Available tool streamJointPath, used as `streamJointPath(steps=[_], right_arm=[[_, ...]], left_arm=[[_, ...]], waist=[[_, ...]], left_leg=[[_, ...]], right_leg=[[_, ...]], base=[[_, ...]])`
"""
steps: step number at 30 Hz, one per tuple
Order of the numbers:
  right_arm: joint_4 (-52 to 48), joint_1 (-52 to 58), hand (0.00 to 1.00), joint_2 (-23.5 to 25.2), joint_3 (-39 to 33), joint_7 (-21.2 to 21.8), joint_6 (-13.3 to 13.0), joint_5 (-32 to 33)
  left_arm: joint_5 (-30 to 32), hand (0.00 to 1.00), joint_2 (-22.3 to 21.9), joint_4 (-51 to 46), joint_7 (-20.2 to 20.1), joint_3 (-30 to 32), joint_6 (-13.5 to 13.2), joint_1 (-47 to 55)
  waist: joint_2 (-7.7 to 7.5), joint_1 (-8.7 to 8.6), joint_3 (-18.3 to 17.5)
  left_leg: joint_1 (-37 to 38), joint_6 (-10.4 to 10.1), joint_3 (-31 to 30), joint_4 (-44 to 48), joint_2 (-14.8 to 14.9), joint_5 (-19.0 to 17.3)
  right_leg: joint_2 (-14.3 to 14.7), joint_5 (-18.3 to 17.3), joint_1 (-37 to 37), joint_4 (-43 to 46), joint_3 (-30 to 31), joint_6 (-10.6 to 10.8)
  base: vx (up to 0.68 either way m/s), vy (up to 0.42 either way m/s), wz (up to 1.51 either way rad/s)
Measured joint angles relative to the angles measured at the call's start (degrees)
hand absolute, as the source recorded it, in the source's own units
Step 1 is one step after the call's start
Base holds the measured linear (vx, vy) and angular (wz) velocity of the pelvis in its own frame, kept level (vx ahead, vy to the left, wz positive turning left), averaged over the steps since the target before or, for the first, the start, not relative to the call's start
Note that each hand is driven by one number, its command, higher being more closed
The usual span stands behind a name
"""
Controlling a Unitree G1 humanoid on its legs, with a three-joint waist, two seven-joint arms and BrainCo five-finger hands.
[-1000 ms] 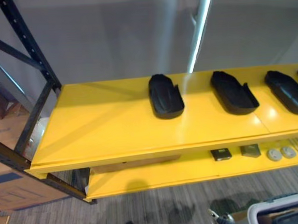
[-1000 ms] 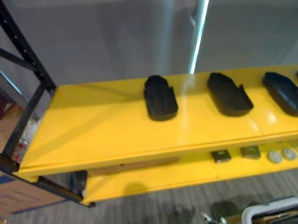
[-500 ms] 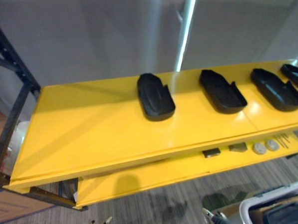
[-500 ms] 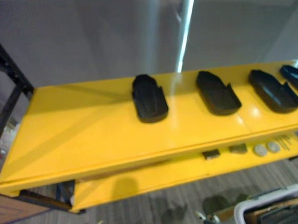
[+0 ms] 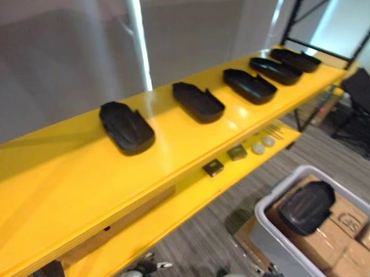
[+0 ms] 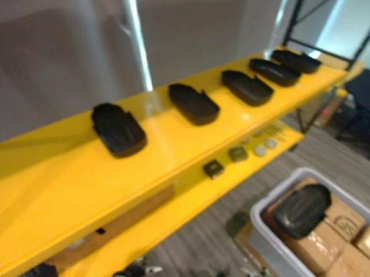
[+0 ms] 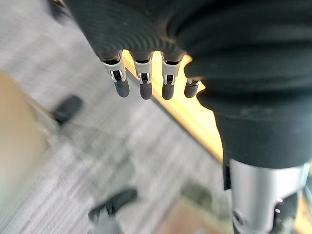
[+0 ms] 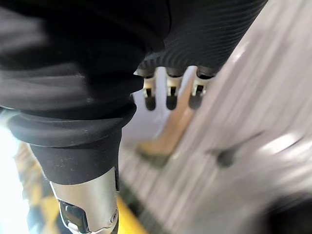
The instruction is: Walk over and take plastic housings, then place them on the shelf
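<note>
Across the frame from lower left to upper right: yellow top shelf (image 5: 173, 158), carrying a row of five black plastic housings.
- first housing (image 5: 126, 126), left of centre
- second housing (image 5: 198, 102), centre
- third housing (image 5: 249, 85), right of centre
- fourth housing (image 5: 274, 70) and fifth housing (image 5: 297, 59), close together at upper right, near the black rack upright (image 5: 296, 8)

Below the top shelf: yellow lower shelf (image 5: 194, 197), holding small parts in a line.
- dark square piece (image 5: 213, 168)
- greenish block (image 5: 237, 152)
- two pale discs (image 5: 259, 148), side by side

At lower right, on the grey carpet floor (image 5: 208, 230): grey bin (image 5: 270, 233), holding cardboard boxes (image 5: 347, 220). A sixth housing (image 5: 306, 208) lies on top of the boxes, well apart from the shelf row.

Left hand (image 7: 145, 85): fingers hang straight and relaxed with nothing in them, above the floor and a yellow shelf edge.

Right hand (image 8: 170, 92): fingers likewise straight and empty, above the floor.
</note>
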Motion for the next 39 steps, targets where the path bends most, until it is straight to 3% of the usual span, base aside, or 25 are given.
streamJointPath(steps=[4,6,7,8,10,12,16,20,22,24,25,26,28,29,30,31,33,34,35,38,39], right_arm=[[0.0,3.2,0.0,-0.4,0.5,0.1,0.1,-2.0],[-0.3,2.6,0.0,-0.4,0.8,0.3,0.1,-3.5],[-0.4,0.5,0.0,-0.9,0.9,0.6,0.0,-4.0],[-0.4,-2.7,0.0,-2.6,1.2,1.6,-0.1,-5.4],[-0.4,-9.8,0.0,-5.5,2.2,3.1,-0.1,-5.9],[-1.0,-13.9,0.0,-5.9,2.2,4.1,-0.7,-5.7],[-2.0,-15.9,0.0,-6.0,3.9,4.1,-1.0,-3.1],[-2.0,-15.4,0.0,-6.0,5.0,4.2,-1.0,0.0],[-2.9,-13.8,0.0,-6.4,5.0,4.1,-1.2,1.8],[-4.5,-11.2,0.0,-6.9,4.8,3.6,-2.5,2.0],[-8.1,-8.3,0.0,-6.9,5.0,3.4,-4.5,2.1],[-10.6,-7.3,0.0,-6.5,5.4,3.4,-5.3,2.1],[-18.6,-4.1,0.0,-6.1,9.0,3.0,-6.9,0.7],[-23.4,-3.1,0.0,-6.8,12.1,3.0,-7.0,-1.1],[-26.2,-3.3,0.0,-7.1,14.5,3.4,-6.9,-2.1],[-30.9,-3.5,0.0,-7.1,17.4,3.7,-6.9,-4.9],[-34.2,-5.4,0.0,-7.2,18.9,3.7,-7.1,-6.5],[-35.1,-8.8,0.0,-7.4,19.6,3.4,-7.2,-6.5],[-36.2,-12.5,0.0,-7.7,19.7,2.5,-7.2,-6.2],[-37.9,-18.6,0.0,-9.3,20.3,-0.1,-7.2,-5.8],[-39.2,-20.6,0.0,-10.2,20.7,-1.4,-7.1,-5.7]], left_arm=[[-3.2,0.0,-1.5,0.9,0.3,-3.2,-0.2,-1.4],[-5.3,0.0,-1.2,0.9,0.7,-2.9,-0.2,-1.5],[-7.3,0.0,-0.7,0.6,1.7,-2.0,-0.5,-1.5],[-9.4,0.0,-0.9,0.0,3.0,-0.3,-0.7,-1.2],[-11.4,0.0,-0.9,-1.8,4.3,2.0,-0.9,-0.1],[-11.3,0.0,0.1,-3.0,5.5,3.7,-1.2,0.2],[-11.3,0.0,2.0,-3.9,6.6,6.4,-1.3,1.4],[-11.0,0.0,3.1,-4.2,6.4,10.9,-2.6,3.8],[-10.6,0.0,3.9,-4.5,6.7,11.4,-3.7,4.7],[-10.6,0.0,3.1,-5.5,6.9,12.5,-3.8,5.5],[-10.3,0.0,2.8,-6.2,6.8,12.8,-4.0,6.1],[-9.5,0.0,2.8,-6.8,6.7,13.0,-4.1,6.5],[-7.3,0.0,3.4,-10.0,6.6,14.9,-4.6,8.1],[-5.9,0.0,3.7,-10.6,6.8,15.5,-4.5,8.3],[-6.2,0.0,4.0,-10.3,7.3,16.2,-3.6,9.0],[-6.9,0.0,4.2,-9.8,8.0,17.3,-3.2,10.2],[-7.2,0.0,5.1,-9.8,8.4,18.5,-2.9,13.0],[-7.2,0.0,5.2,-9.9,8.4,20.1,-2.9,16.0],[-7.1,0.0,5.5,-9.8,8.4,21.8,-2.5,18.6],[-7.2,0.0,5.8,-9.8,8.0,25.0,-1.4,23.5],[-7.2,0.0,5.6,-9.7,7.2,27.5,-0.7,26.1]], waist=[[0.41,-1.23,-0.1],[0.13,-0.87,-0.1],[0.14,-0.32,0.6],[1.77,1.23,2.2],[4.69,2.43,5.3],[4.03,2.45,7.0],[3.09,5.24,7.9],[3.62,5.46,7.9],[4.75,5.3,8.0],[5.77,5.31,7.9],[6.39,5.32,8.1],[6.25,5.4,8.1],[4.32,6.11,8.3],[3.88,7.09,8.3],[4.37,7.6,8.3],[4.3,7.58,8.2],[4.28,8.66,8.2],[4.35,9.59,8.0],[4.25,10.93,8.0],[3.99,13.14,6.2],[3.08,13.9,4.9]], left_leg=[[-0.5,0.3,1.2,0.2,0.1,-0.3],[-3.2,0.2,-3.0,4.1,-0.4,-2.2],[-7.4,1.2,-11.5,12.2,-0.1,-6.0],[-10.2,0.8,-20.5,18.4,0.8,-10.9],[-12.0,-0.6,-24.8,23.9,1.9,-17.7],[-15.0,0.5,-24.3,28.9,0.8,-20.1],[-18.4,2.1,-25.2,34.6,-0.4,-23.1],[-18.0,3.0,-27.4,36.0,-1.6,-24.4],[-17.9,3.2,-28.8,40.0,-1.1,-26.5],[-17.8,3.5,-30.2,43.3,-0.5,-28.4],[-18.0,4.0,-30.5,46.3,0.4,-30.6],[-18.0,4.6,-30.1,47.4,0.4,-31.4],[-18.0,6.0,-27.6,49.6,0.1,-32.5],[-18.0,7.2,-25.4,49.7,0.4,-32.1],[-17.9,8.6,-23.0,48.8,1.4,-31.4],[-17.3,9.7,-21.0,47.1,2.0,-29.7],[-16.1,10.7,-18.4,44.1,2.5,-27.8],[-15.5,10.9,-15.9,41.7,3.2,-26.0],[-15.1,10.9,-13.1,39.2,4.0,-24.3],[-16.4,10.7,-9.3,36.2,5.2,-22.0],[-17.9,10.2,-6.9,34.9,5.7,-20.5]], right_leg=[[0.0,0.0,-1.8,0.1,1.9,0.1],[-0.1,0.5,-3.7,0.7,4.2,0.4],[0.3,1.5,-5.9,1.5,6.7,0.2],[1.9,2.6,-7.6,1.5,10.2,0.8],[3.9,4.7,-8.9,0.8,14.1,2.0],[3.0,5.4,-10.2,0.5,15.6,3.2],[1.1,6.3,-10.5,-0.4,15.4,4.4],[0.5,5.5,-8.5,0.8,12.7,4.2],[1.6,2.4,-8.6,5.7,12.3,4.6],[2.7,1.9,-8.7,8.9,12.7,4.7],[3.8,1.9,-8.9,11.1,12.9,4.7],[3.8,1.9,-8.9,11.5,12.7,4.7],[2.6,3.4,-9.8,11.6,11.2,5.8],[2.5,8.8,-10.8,9.6,8.8,5.6],[2.5,12.7,-10.8,7.0,6.6,5.1],[1.8,8.7,-11.6,14.4,0.8,1.2],[0.3,3.7,-12.0,24.1,-3.7,-2.8],[-1.4,0.4,-11.9,30.4,-6.9,-6.2],[-3.2,-2.4,-11.4,35.2,-9.2,-8.2],[-6.0,-5.2,-8.8,39.3,-12.3,-10.0],[-7.5,-5.5,-7.0,39.2,-12.9,-10.0]], base=[[-0.04,0.008,-0.26],[0.01,0.01,-0.22],[-0.01,0.005,-0.92],[-0.04,0.039,-1.26],[-0.08,0.182,-1.31],[-0.15,0.227,-0.45],[-0.08,0.233,0.11],[0.08,0.107,0.28],[0.07,0.058,0.15],[-0.01,0.109,-0.11],[-0.09,0.168,-0.26],[-0.16,0.224,-0.41],[-0.19,0.156,-0.64],[-0.3,0.174,-0.96],[-0.45,0.24,-1.06],[-0.38,0.206,-0.76],[-0.23,0.125,-0.75],[-0.19,0.081,-1.18],[-0.18,0.058,-1.18],[-0.12,-0.023,-1.03],[-0.11,-0.121,-0.86]])
